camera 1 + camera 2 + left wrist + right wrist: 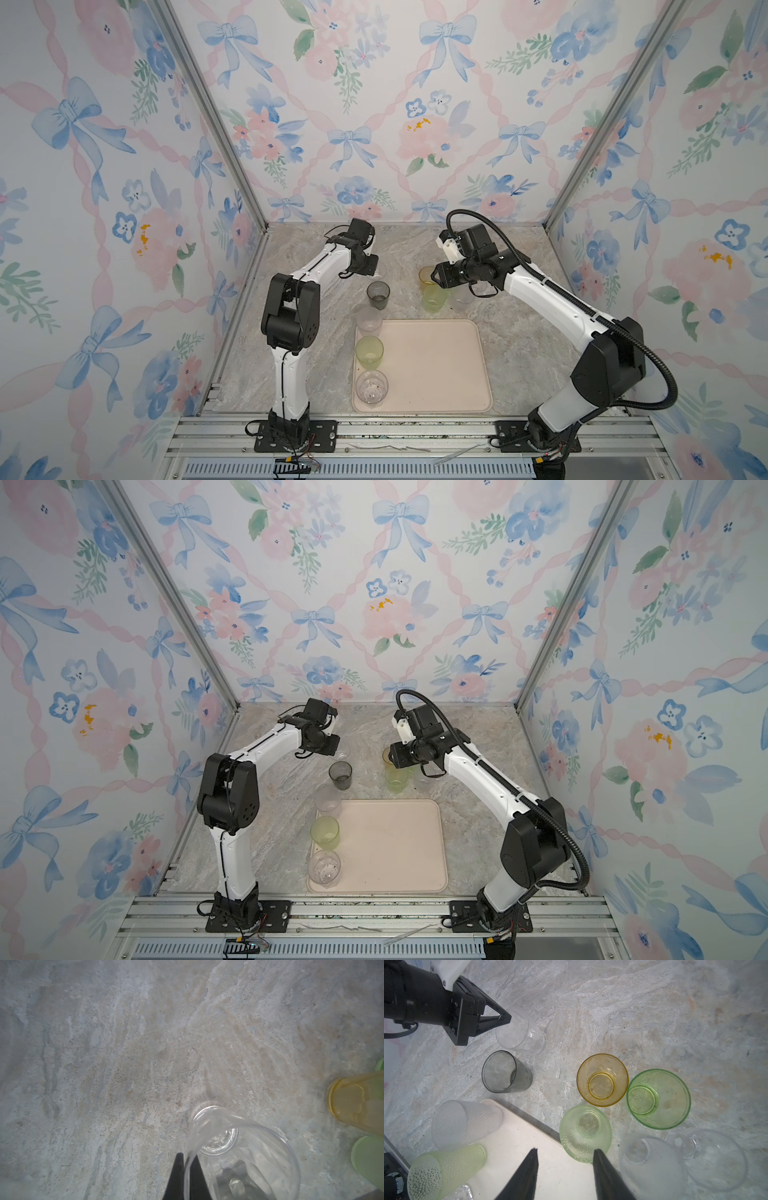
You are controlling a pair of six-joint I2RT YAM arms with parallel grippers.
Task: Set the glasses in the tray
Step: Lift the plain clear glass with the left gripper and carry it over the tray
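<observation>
Left gripper: left gripper [508, 1017] clenched. Fingers nip the wall of the clear glass [519, 1030] at its rim, one inside, one outside.
Held item: clear glass upright, at far-left part of tabletop [519, 332], off the tray. Whether its base rests on the top: cannot tell.
Nearest neighbour: grey glass [506, 1072], upright on tabletop, just beside held glass on the tray side. Not touching.
Right gripper: right gripper [565, 1153] released, jaws apart, nothing gripped. Hangs over the glass group beyond tray's far edge. In right wrist view one finger overlaps rim of dotted green glass [584, 1132]; contact cannot be told.
Group under right gripper: amber glass [602, 1080], smooth green glass [658, 1099], dotted green glass, frosted glass [650, 1165], second clear glass [714, 1159]. All upright, packed close, on tabletop. Dotted green stands just off tray's far edge.
Tray: tray [436, 374] flat on tabletop, toward the front, btwn the two arm bases.
In tray: 3 glasses upright in a row along left rim. Frosted tray glass [369, 321] at far-left corner, green tray glass [369, 352] mid, clear tray glass [371, 389] toward near-left corner.
Tally: 3 in tray, 7 off it, incl. the one gripped.
</observation>
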